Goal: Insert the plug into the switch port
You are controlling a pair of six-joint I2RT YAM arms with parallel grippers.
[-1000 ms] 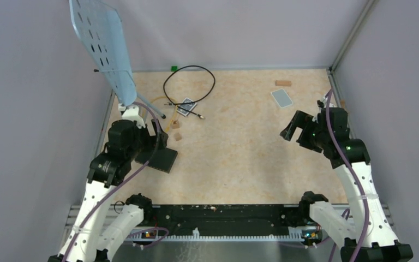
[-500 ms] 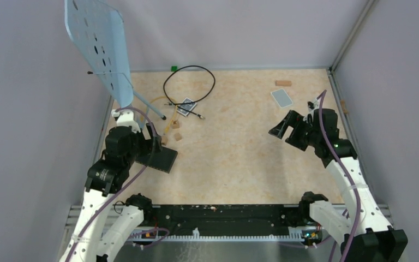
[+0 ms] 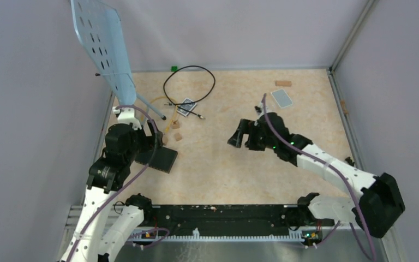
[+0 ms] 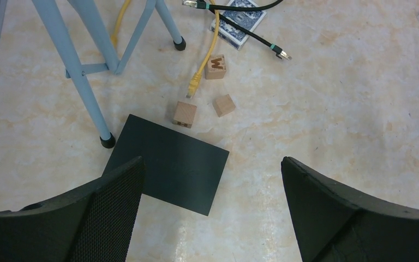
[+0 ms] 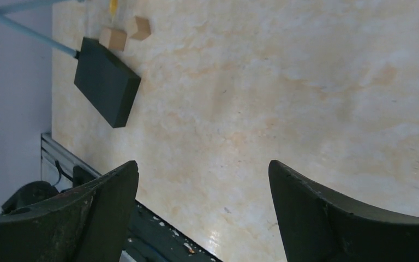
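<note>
A pale blue perforated stand [image 3: 103, 49] rises at the far left, its feet planted just beyond the left claw [image 4: 211, 161]. That claw hangs with its fingers [image 4: 114, 202] spread as wide as they go and has hold of nothing. Right below it, showing in the gap between the fingers, lies the black box [image 4: 166, 164], flat on the table [image 3: 223, 164] and untouched. From where I stand I cannot make out the port in its edge. Just past the box's far edge sit three wooden blocks [image 4: 184, 114], one of them almost touching the box. Among them lies the plug [image 4: 194, 86] on the end of a yellow cable [image 4: 214, 41], close to the box but apart from it. Farther out from this claw a black cable [image 3: 190, 82] loops across a patterned card [image 4: 239, 22]. Over to the right, the right claw [image 5: 204, 164] hovers above bare table near the middle, equally wide open and empty. The box is well off to its left, and a grey-blue card [image 3: 281, 97] lies beyond it to its right.
</note>
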